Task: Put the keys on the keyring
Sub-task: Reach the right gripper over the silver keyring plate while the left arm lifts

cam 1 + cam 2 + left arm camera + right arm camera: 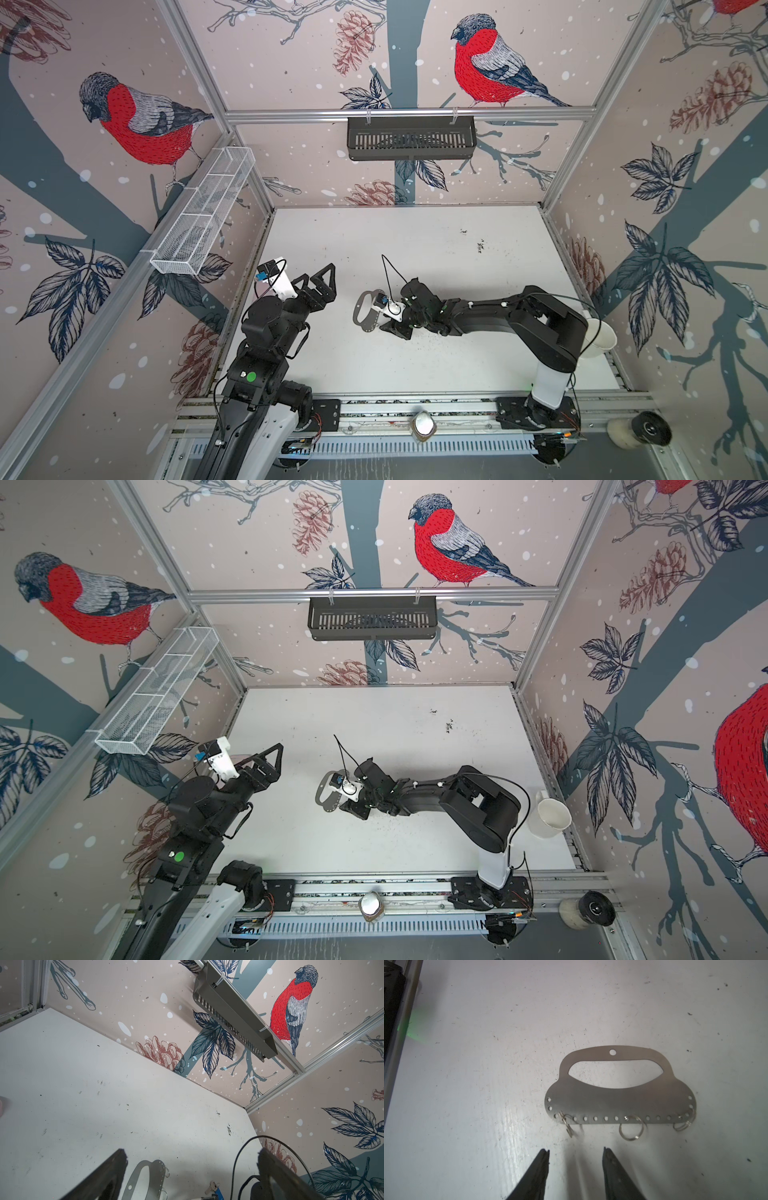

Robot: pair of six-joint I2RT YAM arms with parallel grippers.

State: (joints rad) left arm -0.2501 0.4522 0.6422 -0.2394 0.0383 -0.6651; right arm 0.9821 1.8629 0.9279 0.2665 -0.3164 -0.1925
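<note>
- Table point(415, 249): white, scuffed, with dark specks scattered toward the back right.
- Black slotted basket point(411, 137) hangs on the back rail. White wire basket point(203, 212) hangs on the rail at the left wall. Both are up off the table.
- White mug point(550, 818) stands at the table's right edge, behind the right arm's elbow and well apart from the work area.
- A spool point(640, 430) lies outside the frame, front right.
- Keyring point(618, 1095) lies flat on the table near the middle, a little left of centre.
- In both top views the right arm's wrist camera point(388, 307) and its black cable loop cover the right part of the plate. Only the cutout side point(363, 309) shows.
- Keyring's look: thin grey metal plate, handbag-shaped outline. It has a large lens-shaped cutout and one hole above it.
- A row of small holes runs along the straight edge and up both rounded ends.
- Three small split rings hang from that edge: one at one end point(566, 1124), one around the middle point(631, 1129), one at the other end point(683, 1124).
- Right gripper point(576, 1152): jaws partway apart, nothing between them. The tips point at the ringed edge, just short of it; whether they touch the table I cannot tell.
- Left gripper point(192, 1152): jaws spread wide and empty, raised above the table's left side, apart from the keyring.
</note>
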